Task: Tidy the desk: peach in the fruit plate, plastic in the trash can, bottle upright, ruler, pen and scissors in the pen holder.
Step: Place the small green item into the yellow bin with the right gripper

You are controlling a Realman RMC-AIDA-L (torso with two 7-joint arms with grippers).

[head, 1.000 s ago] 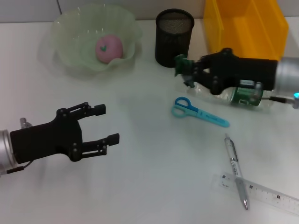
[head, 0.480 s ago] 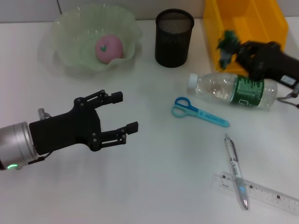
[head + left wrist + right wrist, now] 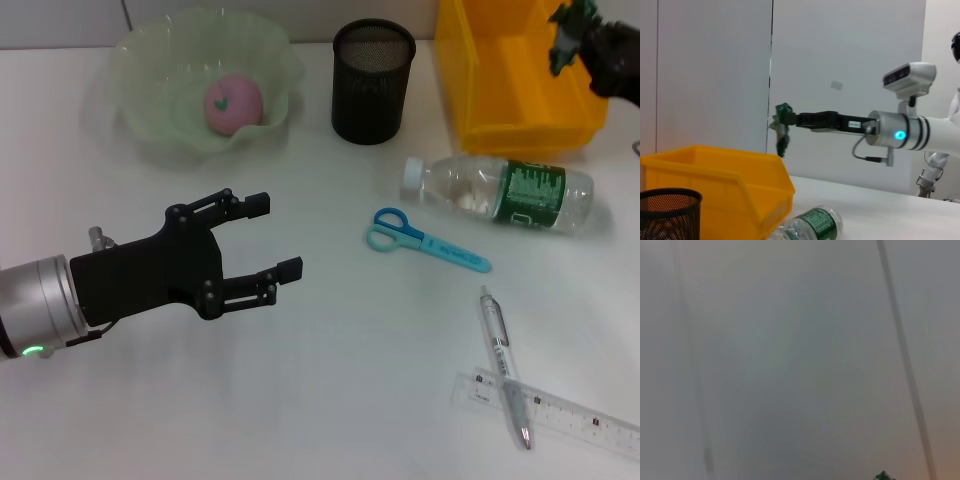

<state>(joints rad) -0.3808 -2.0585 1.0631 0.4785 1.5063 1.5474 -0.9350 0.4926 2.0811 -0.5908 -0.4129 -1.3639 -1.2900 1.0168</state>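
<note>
One second on, we are holding the plastic (image 3: pixel 572 25) clamped in our right gripper (image 3: pixel 590 35) above the trash can (image 3: pixel 500 90), no longer beside the bottle (image 3: pixel 500 192); our left gripper (image 3: pixel 262 238), fingers apart, is holding still; dropping comes next.

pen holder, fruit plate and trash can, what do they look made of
The pen holder looks like black metal mesh: fine perforations show through its wall, matte finish. The fruit plate seems thin translucent plastic, possibly glass: pale green, the desk showing through its wavy rim. The trash can looks like moulded opaque plastic, bright yellow with a slight sheen.
</note>
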